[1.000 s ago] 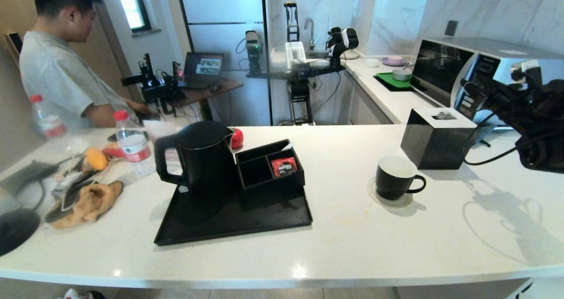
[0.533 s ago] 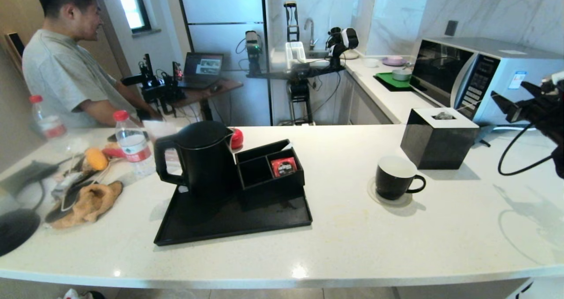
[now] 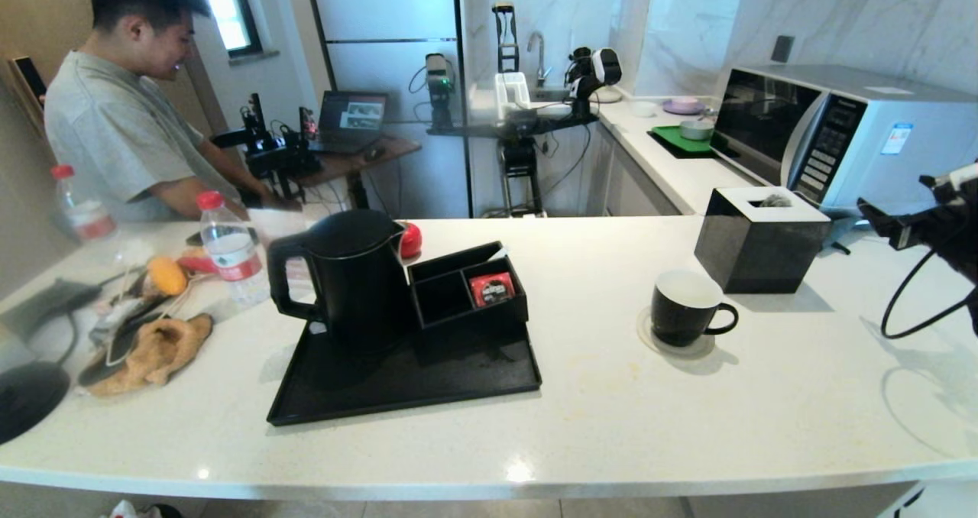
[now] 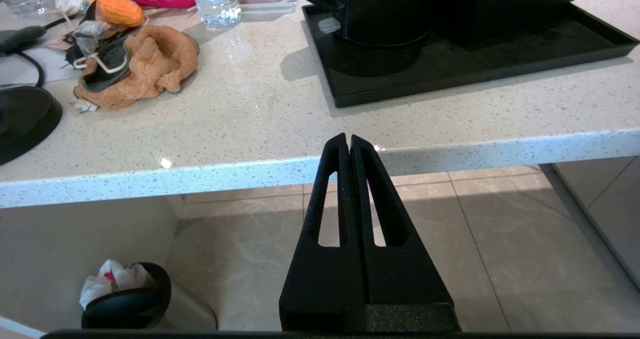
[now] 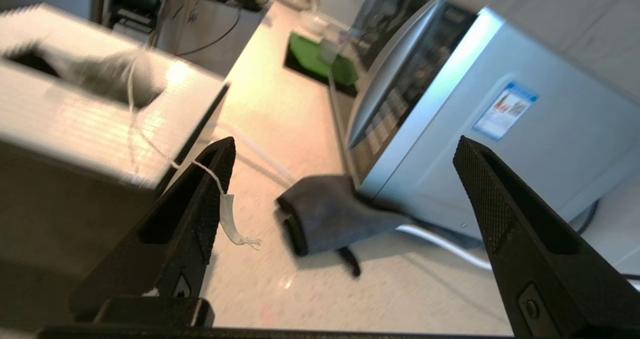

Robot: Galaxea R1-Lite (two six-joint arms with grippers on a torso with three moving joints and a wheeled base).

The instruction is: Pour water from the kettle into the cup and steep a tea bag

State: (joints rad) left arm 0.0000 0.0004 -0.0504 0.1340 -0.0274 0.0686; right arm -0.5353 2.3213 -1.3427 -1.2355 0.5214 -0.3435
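Observation:
The black kettle (image 3: 340, 273) stands on the left of a black tray (image 3: 428, 384); its base shows in the left wrist view (image 4: 385, 14). The black cup (image 3: 682, 306) with a white inside sits on a coaster, right of centre. The grey tea bag (image 3: 773, 199) (image 5: 102, 71) lies on top of the black tissue box (image 3: 756, 247). Its string runs to one finger of my right gripper (image 5: 345, 144), and the white tag (image 5: 227, 219) dangles beside that finger. My right gripper (image 3: 898, 205) is open, right of the box. My left gripper (image 4: 348, 139) is shut and empty, below the counter's front edge.
A compartment box (image 3: 466, 289) on the tray holds a red sachet (image 3: 491, 288). A microwave (image 3: 833, 132) stands behind the tissue box, with a dark plug (image 5: 325, 214) and cable beside it. Bottles (image 3: 229, 247), a corn cob and an orange cloth (image 3: 157, 350) lie at the left, near a person (image 3: 122, 121).
My right gripper has opened wide and pulled back to the right, away from the tissue box. The tea bag stays on the box. The left arm has not moved.

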